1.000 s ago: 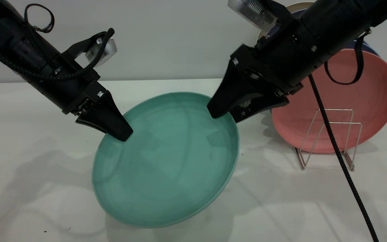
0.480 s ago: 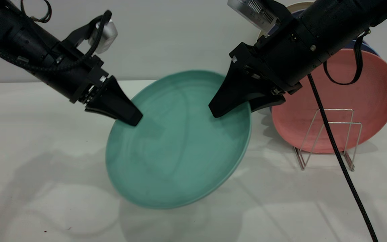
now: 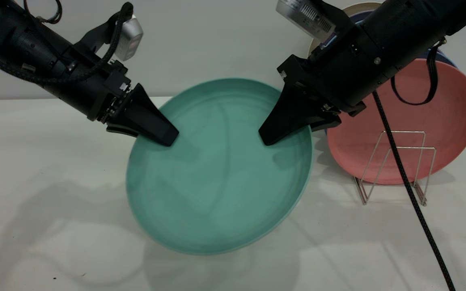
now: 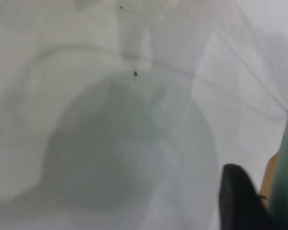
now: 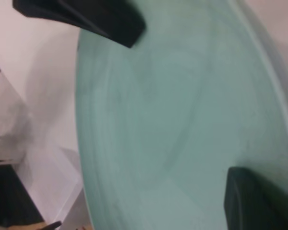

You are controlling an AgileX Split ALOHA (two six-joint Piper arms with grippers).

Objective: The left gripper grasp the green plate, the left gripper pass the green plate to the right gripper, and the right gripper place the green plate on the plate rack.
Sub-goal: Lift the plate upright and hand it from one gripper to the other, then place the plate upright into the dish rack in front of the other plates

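The green plate (image 3: 219, 173) hangs tilted above the table (image 3: 34, 161), its face toward the exterior camera. My left gripper (image 3: 170, 141) is opening on its upper left rim. My right gripper (image 3: 267, 140) is shut on the upper right rim, one finger on the face and the other behind the plate. In the left wrist view a black finger (image 4: 240, 201) presses beside the plate's edge (image 4: 287, 182). The right wrist view is filled by the plate (image 5: 173, 120), with my own finger (image 5: 252, 203) on it. The plate rack (image 3: 409, 147) stands at the right.
A salmon-pink plate (image 3: 439, 117) leans upright in the rack, with a blue plate's rim (image 3: 448, 57) behind it. The right arm's braided cable (image 3: 411, 190) dangles in front of the rack, across its front loops.
The left gripper has carried the green plate up and to the right, tilting it more upright. The plate's rim has slid in between the right gripper's fingers.
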